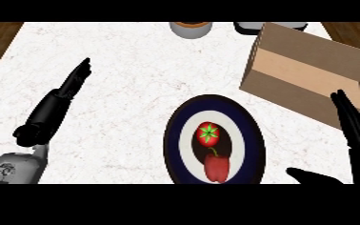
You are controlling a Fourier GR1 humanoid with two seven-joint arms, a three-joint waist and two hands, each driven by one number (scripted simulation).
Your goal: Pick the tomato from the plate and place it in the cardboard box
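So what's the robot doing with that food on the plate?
Nothing is being held yet. The tomato sits on the dark-rimmed plate next to a red pepper. The right robot hand is open between the plate and the cardboard box. The left robot hand rests open at the left.
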